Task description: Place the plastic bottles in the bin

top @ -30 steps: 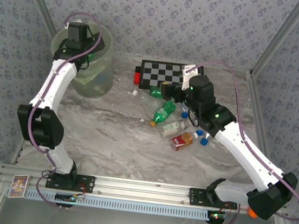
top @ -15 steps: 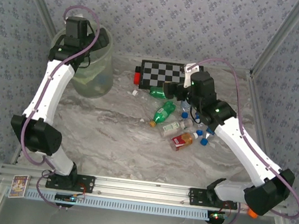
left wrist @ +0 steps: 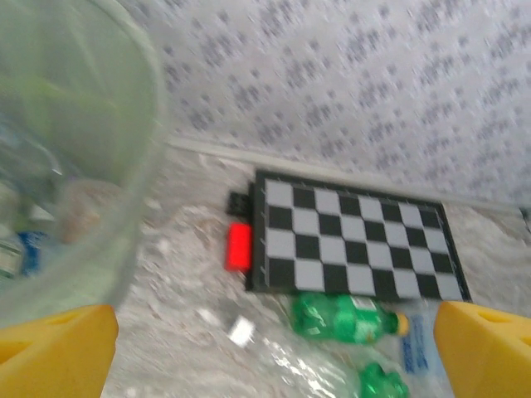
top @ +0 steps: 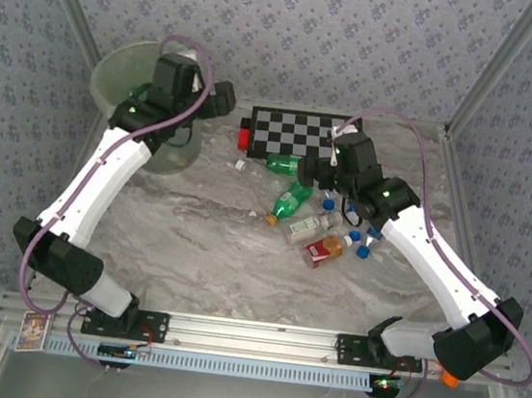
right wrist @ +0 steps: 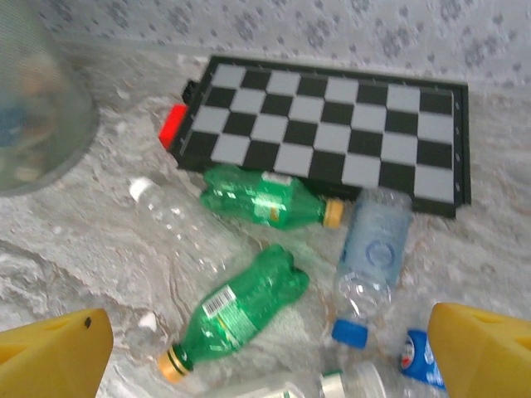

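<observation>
The plastic bottles lie in a heap in front of the checkerboard: a green one (top: 280, 165) at its edge, a second green one (top: 290, 202), a clear one (top: 308, 227) and a red-labelled one (top: 324, 252). In the right wrist view the two green bottles (right wrist: 261, 197) (right wrist: 241, 311) lie beside a clear blue-capped bottle (right wrist: 369, 253). My right gripper (top: 306, 169) (right wrist: 270, 356) hangs open well above them. The bin (top: 117, 64) (left wrist: 75, 166) stands at the back left, with bottles blurred inside. My left gripper (top: 224, 100) (left wrist: 274, 356) is open and empty, just right of the bin. It faces a green bottle (left wrist: 348, 317).
A black-and-white checkerboard (top: 294, 132) (right wrist: 332, 133) lies at the back centre with a red block (top: 242, 138) (left wrist: 239, 246) at its left end. Blue-capped bottles lie at the right of the heap. Patterned walls close in the back and sides.
The left arm has swung right from over the bin to beside it, toward the checkerboard. The right gripper has edged closer to the bottle heap. Both stay open.
</observation>
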`<act>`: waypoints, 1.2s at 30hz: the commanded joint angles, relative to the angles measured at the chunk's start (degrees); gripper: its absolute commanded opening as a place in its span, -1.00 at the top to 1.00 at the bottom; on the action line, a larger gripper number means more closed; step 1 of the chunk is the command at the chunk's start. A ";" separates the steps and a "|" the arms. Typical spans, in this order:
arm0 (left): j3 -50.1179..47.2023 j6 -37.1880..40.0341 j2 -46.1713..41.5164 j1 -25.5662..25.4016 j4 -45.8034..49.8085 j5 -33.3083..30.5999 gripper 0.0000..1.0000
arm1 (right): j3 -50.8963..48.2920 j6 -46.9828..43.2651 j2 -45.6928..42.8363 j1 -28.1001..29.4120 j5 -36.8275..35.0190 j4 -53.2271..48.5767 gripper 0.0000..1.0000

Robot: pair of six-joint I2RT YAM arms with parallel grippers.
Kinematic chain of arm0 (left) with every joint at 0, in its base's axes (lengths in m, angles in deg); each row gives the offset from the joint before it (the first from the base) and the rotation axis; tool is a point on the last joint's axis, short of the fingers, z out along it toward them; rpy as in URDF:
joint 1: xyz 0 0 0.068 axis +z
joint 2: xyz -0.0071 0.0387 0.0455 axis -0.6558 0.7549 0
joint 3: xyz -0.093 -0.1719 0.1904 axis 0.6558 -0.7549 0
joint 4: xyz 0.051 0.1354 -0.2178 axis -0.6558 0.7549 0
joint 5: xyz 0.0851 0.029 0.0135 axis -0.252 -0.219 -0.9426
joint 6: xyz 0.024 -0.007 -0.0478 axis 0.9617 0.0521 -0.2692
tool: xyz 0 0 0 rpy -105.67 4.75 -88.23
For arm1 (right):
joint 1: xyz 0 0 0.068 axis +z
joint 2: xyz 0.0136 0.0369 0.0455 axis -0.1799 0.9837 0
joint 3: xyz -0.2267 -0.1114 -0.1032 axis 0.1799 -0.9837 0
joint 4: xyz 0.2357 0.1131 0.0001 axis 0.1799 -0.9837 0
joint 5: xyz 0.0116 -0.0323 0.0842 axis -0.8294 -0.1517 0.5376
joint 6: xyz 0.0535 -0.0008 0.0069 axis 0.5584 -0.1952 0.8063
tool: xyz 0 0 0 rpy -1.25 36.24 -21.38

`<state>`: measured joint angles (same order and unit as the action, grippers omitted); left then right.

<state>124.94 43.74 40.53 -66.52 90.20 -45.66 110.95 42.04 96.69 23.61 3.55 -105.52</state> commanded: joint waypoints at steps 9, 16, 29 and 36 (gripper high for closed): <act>-6.30 -2.03 1.26 -10.03 -2.93 2.17 -0.98 | -10.65 17.42 -6.22 -0.92 -0.92 -18.63 -0.96; -5.45 1.55 2.19 -10.93 -2.60 1.51 -1.00 | -16.21 30.44 -5.04 -0.44 -0.49 -20.05 -0.99; -7.51 4.80 0.54 -10.82 0.08 0.28 -1.00 | -23.99 41.40 1.69 -1.81 10.69 -8.32 -0.85; -10.67 5.33 -1.86 -9.73 0.24 0.11 -0.99 | -26.20 43.80 6.15 -2.84 13.95 -5.64 -0.84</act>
<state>114.82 47.83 41.28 -77.04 89.68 -44.79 85.73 83.31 101.78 21.21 15.44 -111.88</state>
